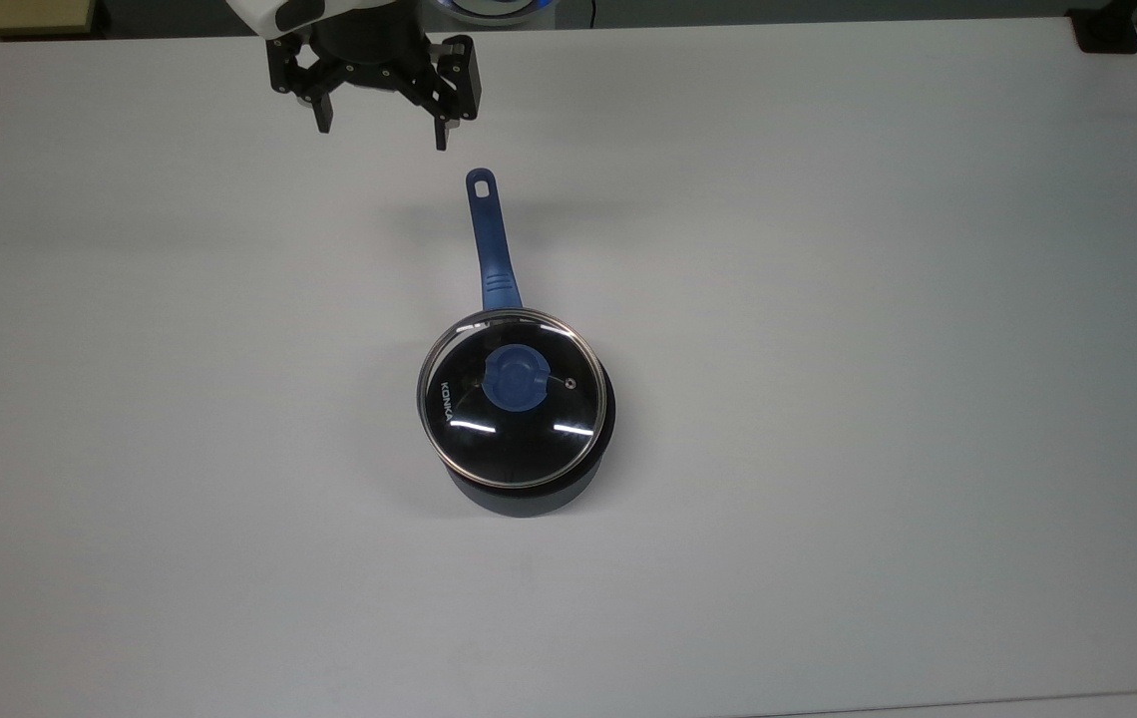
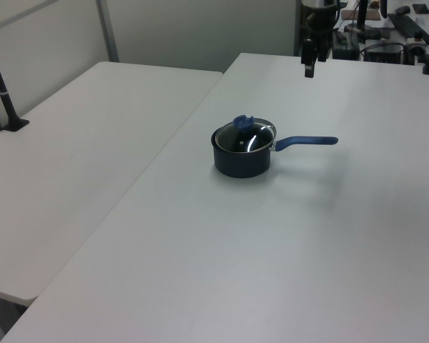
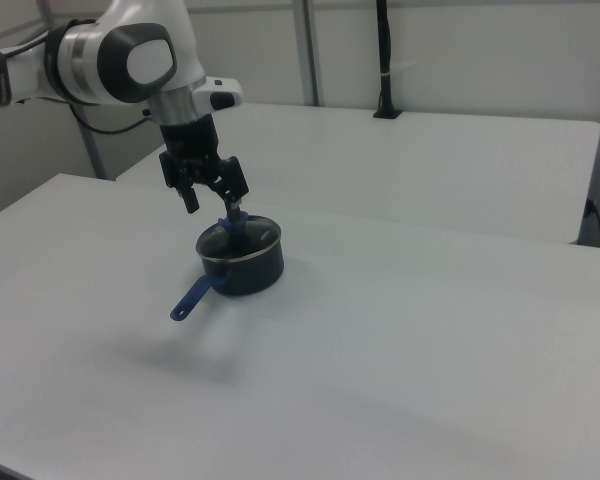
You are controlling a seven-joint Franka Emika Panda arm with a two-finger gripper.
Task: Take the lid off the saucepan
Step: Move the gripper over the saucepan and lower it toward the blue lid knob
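**Lid sits on the pan, gripper up high**

The lid (image 1: 512, 399) rests on the pan (image 1: 529, 489) in the middle of the white table (image 1: 828, 299). The pan's blue handle (image 1: 489, 239) points at the gripper (image 1: 382, 128). The gripper hangs in the air, fingers spread apart, holding nothing.

One word can be read: "KONKA", in white capital letters on the glass of the lid (image 1: 512, 399). In the top view it runs along the rim on the top view's left, level with the blue knob (image 1: 517, 377) and well apart from it. The letters are turned sideways there. In the left view and the right view the lettering cannot be read.
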